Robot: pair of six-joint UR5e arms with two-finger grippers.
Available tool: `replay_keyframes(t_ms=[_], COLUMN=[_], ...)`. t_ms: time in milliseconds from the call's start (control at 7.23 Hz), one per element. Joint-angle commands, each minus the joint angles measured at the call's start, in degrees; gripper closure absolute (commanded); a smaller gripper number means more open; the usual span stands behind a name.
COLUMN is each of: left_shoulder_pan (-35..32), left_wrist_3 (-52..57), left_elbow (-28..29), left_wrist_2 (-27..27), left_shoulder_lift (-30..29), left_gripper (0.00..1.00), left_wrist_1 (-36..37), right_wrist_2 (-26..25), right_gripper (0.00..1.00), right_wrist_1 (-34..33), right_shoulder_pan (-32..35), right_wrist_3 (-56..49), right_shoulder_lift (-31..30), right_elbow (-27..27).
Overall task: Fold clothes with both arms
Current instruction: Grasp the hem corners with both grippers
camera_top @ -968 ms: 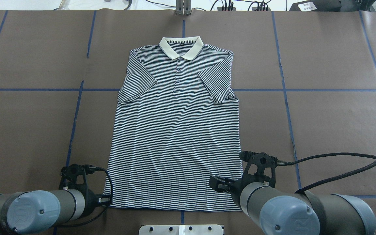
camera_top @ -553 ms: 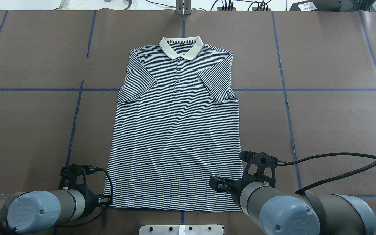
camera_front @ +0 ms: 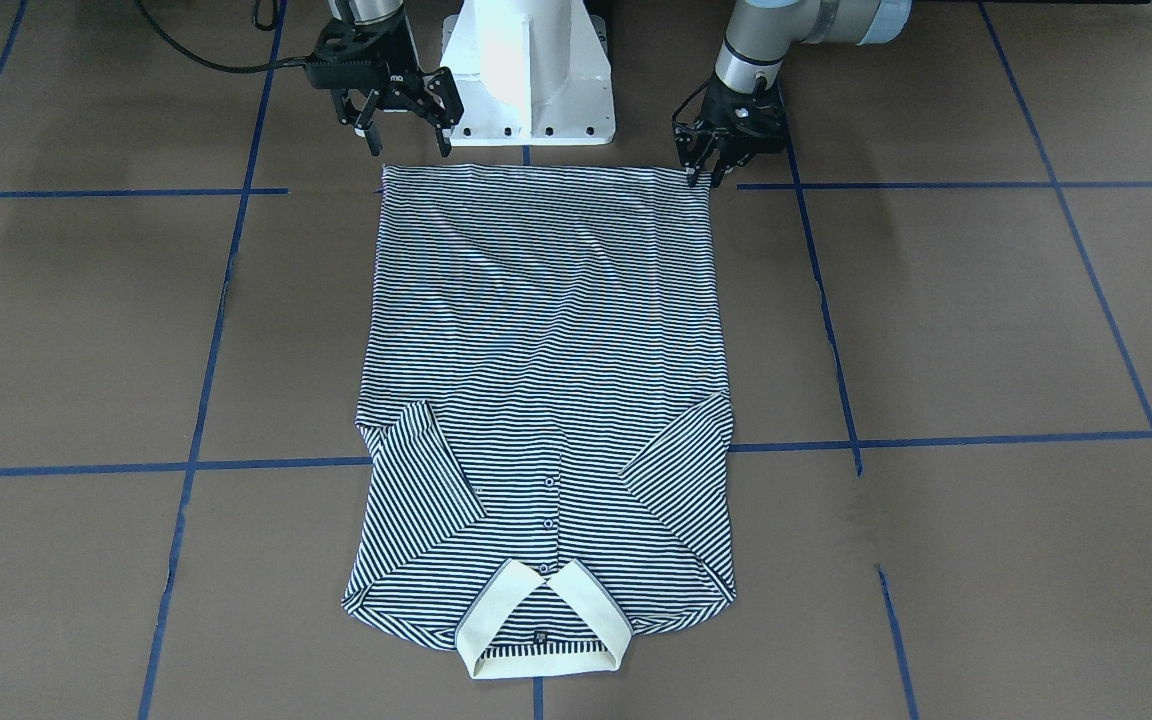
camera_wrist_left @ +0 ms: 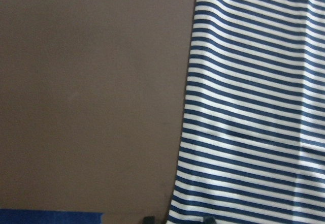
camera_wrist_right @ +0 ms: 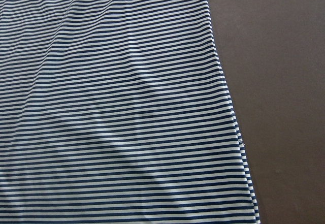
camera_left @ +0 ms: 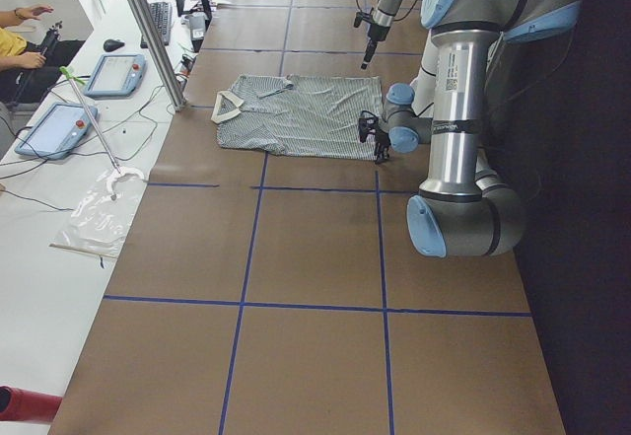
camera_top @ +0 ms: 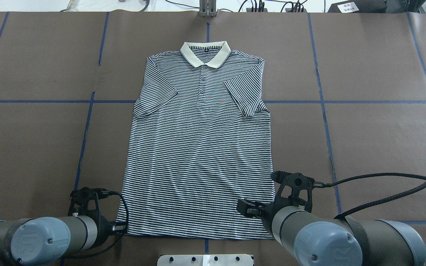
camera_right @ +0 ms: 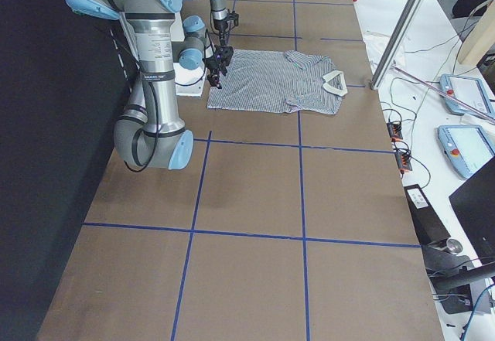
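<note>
Overhead exterior view, left to right. The left gripper [camera_front: 702,176] sits low at the shirt's [camera_top: 198,155] left hem corner, close to the robot's edge of the table [camera_top: 31,147]. Its wrist view shows two dark fingertips [camera_wrist_left: 205,219] parted, with the striped edge between them. It is spread and holds nothing, probably placed this way so it can pinch that corner.

The shirt lies flat and face up along the middle of the table. Its collar [camera_top: 205,55] points to the far edge and its hem to the robot's edge, which puts both hem corners within reach of the arms. Both sleeves [camera_top: 155,94] are folded in across the chest, so the outline is close to a plain rectangle. That looks like preparation for folding the hem up to the collar.

The right gripper [camera_front: 409,150] hangs just above and behind the right hem corner. Its fingers are wide apart and empty, and they are not touching the cloth. One gripper at each corner would let the hem rise evenly.

Count: one shirt, one collar, two sleeves, three buttons [camera_top: 202,78] that I can make out, two arms and two grippers.
</note>
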Motion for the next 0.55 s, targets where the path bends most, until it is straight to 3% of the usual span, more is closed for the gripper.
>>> replay_keyframes(t_ms=[0,415], left_shoulder_pan=[0.1,0.0], left_wrist_3=[0.0,0.1], left_elbow=[-0.1,-0.7], left_wrist_2=[0.0,-0.1], left_shoulder_lift=[-0.1,-0.6], left_gripper=[1.00,1.00], left_wrist_1=[0.0,0.0], right_wrist_2=[0.0,-0.1], right_gripper=[0.00,0.04], right_wrist_1=[0.0,0.0], right_shoulder_pan=[0.0,-0.6], right_wrist_3=[0.0,1.7], right_shoulder_lift=[0.0,-1.0], right_elbow=[0.0,-0.5])
